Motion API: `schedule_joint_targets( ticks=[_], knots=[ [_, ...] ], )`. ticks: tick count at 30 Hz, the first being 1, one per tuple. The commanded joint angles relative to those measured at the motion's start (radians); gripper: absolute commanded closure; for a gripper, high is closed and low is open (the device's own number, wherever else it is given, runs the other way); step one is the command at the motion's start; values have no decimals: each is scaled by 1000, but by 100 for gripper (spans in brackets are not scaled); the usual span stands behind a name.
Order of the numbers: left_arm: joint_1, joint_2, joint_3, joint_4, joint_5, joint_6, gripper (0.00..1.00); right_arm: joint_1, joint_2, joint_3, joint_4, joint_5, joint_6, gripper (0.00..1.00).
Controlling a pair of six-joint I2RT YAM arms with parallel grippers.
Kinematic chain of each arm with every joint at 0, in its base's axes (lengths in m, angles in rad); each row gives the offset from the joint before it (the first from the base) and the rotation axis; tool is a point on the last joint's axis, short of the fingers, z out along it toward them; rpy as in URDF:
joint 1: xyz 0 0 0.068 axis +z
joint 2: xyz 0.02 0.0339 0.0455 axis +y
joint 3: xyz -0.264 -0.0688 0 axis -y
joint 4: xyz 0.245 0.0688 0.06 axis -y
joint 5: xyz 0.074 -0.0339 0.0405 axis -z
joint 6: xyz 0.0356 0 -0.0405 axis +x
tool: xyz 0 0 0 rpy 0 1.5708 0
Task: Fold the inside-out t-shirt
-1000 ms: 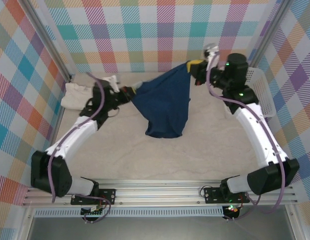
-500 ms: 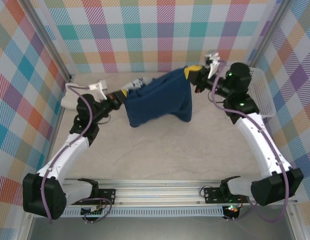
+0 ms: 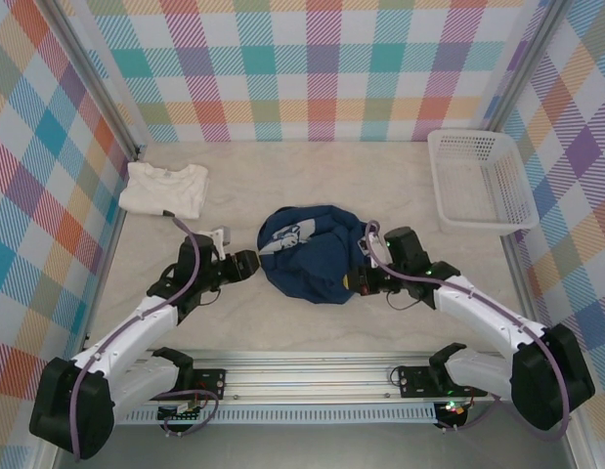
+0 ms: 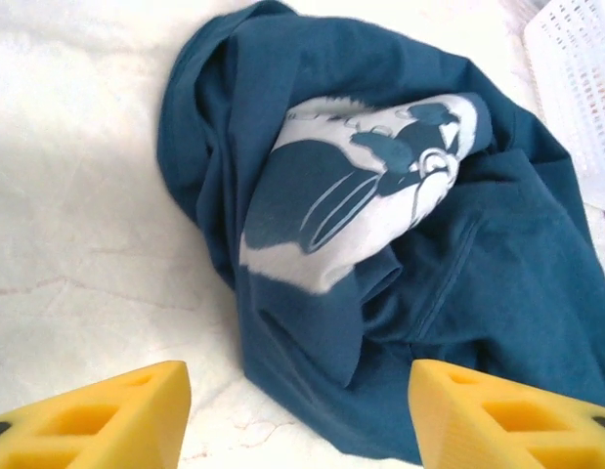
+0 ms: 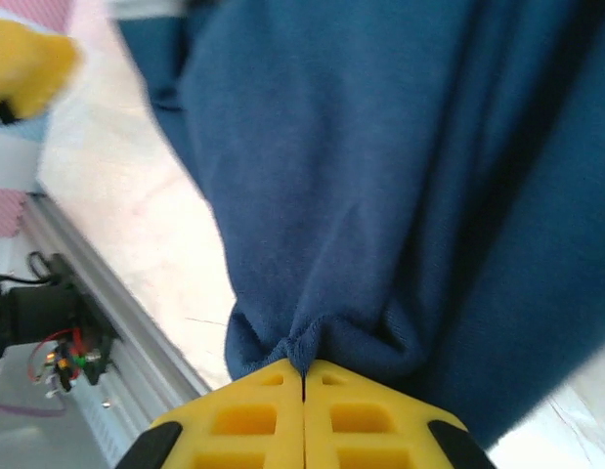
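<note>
Folding has barely begun, I'd say; the navy t-shirt (image 3: 317,264) lies in a crumpled heap on the table (image 3: 400,210), pale print (image 4: 351,186) showing; the left gripper (image 3: 247,265) stands open just beside it; the right gripper (image 3: 359,283) pinches its near hem; flattening and every fold remain.

Far left, a cream-white folded shirt (image 3: 165,188) lies flat on the pale, marbled table (image 3: 380,195), tucked in close to the left wall. Swing across to the far right corner and there's a white plastic basket (image 3: 468,135), lattice-sided, sitting upright hard by the right wall. Its mesh corner also pokes into the top right of the left wrist view. Bright plaid walls (image 3: 312,68) ring the table on three sides, and a silver aluminium rail (image 3: 312,376) runs along the near edge.
</note>
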Motion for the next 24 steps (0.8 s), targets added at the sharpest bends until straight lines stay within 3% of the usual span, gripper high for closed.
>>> schedule_joint_targets(
  ticks=[1, 4, 7, 10, 13, 16, 19, 20, 24],
  knots=[
    [-104, 89, 125, -42, -79, 91, 36, 4, -13, -11, -119, 110, 59, 88],
    [-219, 257, 288, -106, -152, 199, 34, 8, 7, 31, -222, 188, 28, 82],
    [-298, 448, 454, -204, -259, 292, 33, 9, -14, 98, -282, 298, -27, 66],
    [-308, 600, 571, -297, -382, 322, 33, 8, -28, 126, -195, 346, -49, 55],
    [-305, 706, 648, -346, -481, 338, 34, 14, 56, 148, -41, 262, -38, 50],
    [-281, 759, 682, -357, -486, 321, 47, 44, 163, 168, 77, 272, -37, 44],
    [-253, 738, 656, -298, -382, 293, 69, 50, 256, 200, 149, 313, -74, 40],
    [-246, 722, 642, -271, -343, 286, 76, 50, 286, 205, 185, 314, -78, 42],
    [-210, 642, 597, -198, -238, 258, 98, 49, 360, 257, 212, 344, -121, 89]
  ],
)
